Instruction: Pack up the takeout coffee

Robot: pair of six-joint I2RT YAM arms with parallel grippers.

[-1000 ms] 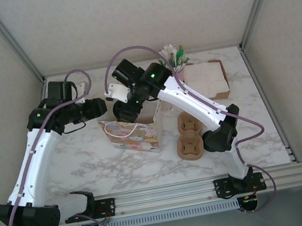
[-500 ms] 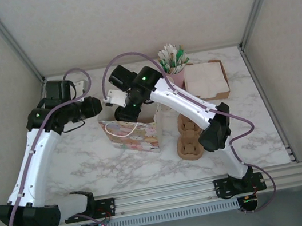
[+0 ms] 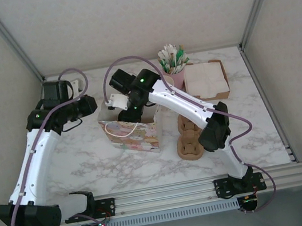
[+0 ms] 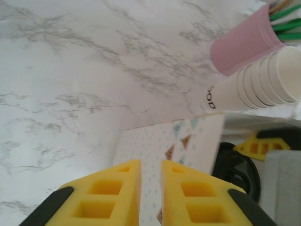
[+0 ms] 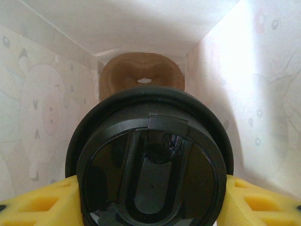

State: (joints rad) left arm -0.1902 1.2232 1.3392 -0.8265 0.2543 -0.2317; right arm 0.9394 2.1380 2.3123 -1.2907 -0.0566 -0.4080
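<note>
The takeout coffee (image 5: 150,174) hung clamped between the two yellow fingers (image 5: 37,205) of my right end effector (image 5: 150,209), one finger on each side of its black lid. It was down inside the paper bag (image 3: 134,134), with the bag's pale printed walls rising all around it. Beyond the lid, on the bag's floor, lay a brown pulp carrier (image 5: 141,75). I could not tell whether the coffee touched it.

My left end effector (image 4: 150,167) stood narrow at the bag's left rim, its fingers nearly shut on nothing, the patterned wall beyond them showing through the slim gap between them.

Much was hidden. The lid covered the cup's whole body, so I saw nothing of its sides. From above, my right arm crossed the bag's mouth and covered the coffee. The lower edge of each wrist picture cut off my fingers.

I counted one coffee and one bag. There were two carriers: the one in the bag and a second carrier (image 3: 190,138) on the table (image 3: 89,158), just right of the bag and partly behind my right arm. Behind the bag stood one pink cup (image 3: 178,76) of green-and-white sticks, too fine to count. One stack of white cups (image 4: 263,80) stood just beside it, with about five nested rims. Right of these sat one brown tray of white napkins (image 3: 206,79).
</note>
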